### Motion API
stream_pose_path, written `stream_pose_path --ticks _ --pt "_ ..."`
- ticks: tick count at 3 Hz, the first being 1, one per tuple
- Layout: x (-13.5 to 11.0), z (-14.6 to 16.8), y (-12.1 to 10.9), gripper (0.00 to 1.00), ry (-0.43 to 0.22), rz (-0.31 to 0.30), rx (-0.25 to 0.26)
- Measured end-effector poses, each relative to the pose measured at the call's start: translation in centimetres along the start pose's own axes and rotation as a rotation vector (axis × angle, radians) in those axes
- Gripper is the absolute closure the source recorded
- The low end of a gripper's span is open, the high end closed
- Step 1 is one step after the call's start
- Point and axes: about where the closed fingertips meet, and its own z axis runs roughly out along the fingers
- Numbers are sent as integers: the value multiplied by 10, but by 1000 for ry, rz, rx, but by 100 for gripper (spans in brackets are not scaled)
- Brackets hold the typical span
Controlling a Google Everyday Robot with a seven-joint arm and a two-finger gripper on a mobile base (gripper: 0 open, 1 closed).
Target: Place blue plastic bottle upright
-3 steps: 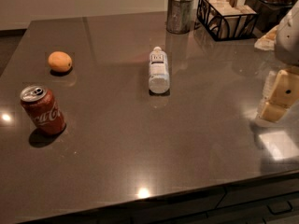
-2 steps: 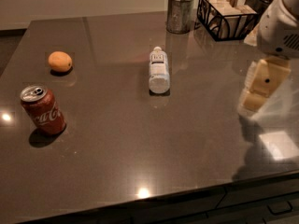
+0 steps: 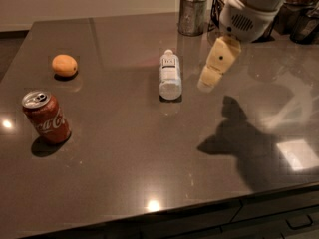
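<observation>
The blue plastic bottle (image 3: pixel 169 75) lies on its side near the middle of the dark table (image 3: pixel 124 163). Its white cap points toward the far edge and its base toward the camera. It has a pale label with a dark mark. My gripper (image 3: pixel 215 68) hangs from the white arm at the upper right. It hovers above the table just right of the bottle, apart from it and holding nothing that I can see.
A red Coca-Cola can (image 3: pixel 46 117) stands upright at the left. An orange (image 3: pixel 65 65) lies behind it. A metal cup (image 3: pixel 193 15) with white items and a black wire basket (image 3: pixel 218 6) stand at the far edge. The table's front edge is close.
My gripper and arm have moved left from the table's right side toward the bottle. The bottle, can and orange have not moved.
</observation>
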Motion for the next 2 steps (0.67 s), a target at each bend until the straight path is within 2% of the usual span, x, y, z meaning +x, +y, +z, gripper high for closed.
stream_pose_path --ticks 2 --pt "-64 47 -35 0 -75 282 -14"
